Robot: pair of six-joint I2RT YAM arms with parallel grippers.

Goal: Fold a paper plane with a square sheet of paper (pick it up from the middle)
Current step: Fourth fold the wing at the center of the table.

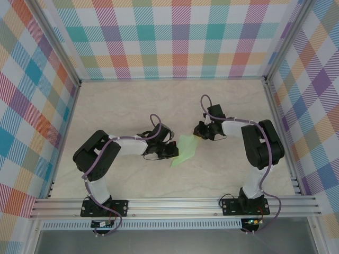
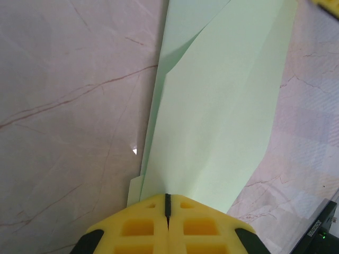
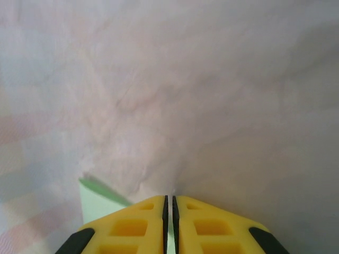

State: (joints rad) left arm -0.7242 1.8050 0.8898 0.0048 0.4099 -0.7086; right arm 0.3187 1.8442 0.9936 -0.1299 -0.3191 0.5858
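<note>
On the counter (image 1: 111,106), about halfway between its left and right edges: half-folded sheet of paper (image 1: 186,150), mint green. Featherweight, floppy, slippery on the smooth top, creases easily, so best nipped gently along a folded edge. Left gripper (image 2: 167,196) clenched tight, tip at the sheet's near end, can't tell whether pinching. Right gripper (image 3: 168,198) slightly open at a thin sliver of it.

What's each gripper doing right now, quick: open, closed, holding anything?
Left gripper: closed, pinching the folded green paper.
Right gripper: slightly open, at a corner of the same paper.
</note>
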